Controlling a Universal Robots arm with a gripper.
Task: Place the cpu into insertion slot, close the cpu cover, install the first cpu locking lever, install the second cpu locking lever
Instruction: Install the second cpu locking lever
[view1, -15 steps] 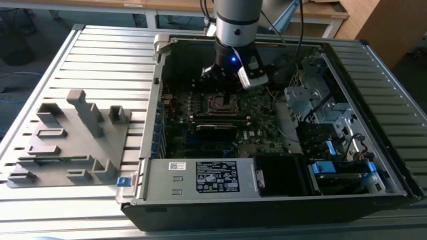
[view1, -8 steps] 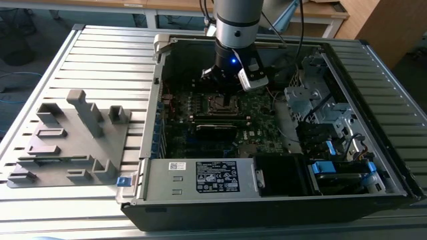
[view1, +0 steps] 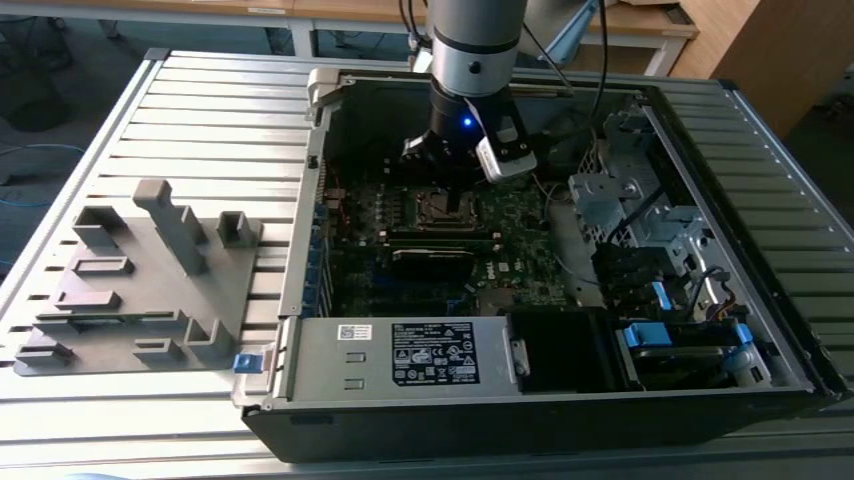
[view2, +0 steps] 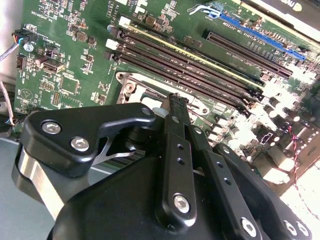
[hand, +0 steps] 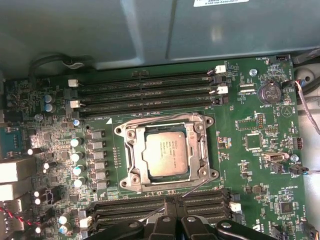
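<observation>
You see the cpu (hand: 167, 156) with a dull, brushed silver-grey metal top. Around it, the cpu cover (hand: 200, 150) is thin bare metal with a soft sheen. The motherboard (hand: 250, 150) around the cpu is green and slightly glossy. The gripper (view2: 176, 107) looks like matt black metal with shiny steel screws.

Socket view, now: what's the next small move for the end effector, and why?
Probably ease the end effector onto the nearest lever wire and press it down: the cpu sits in the insertion slot, the cpu cover lies over it, and that wire looks unlatched.
</observation>
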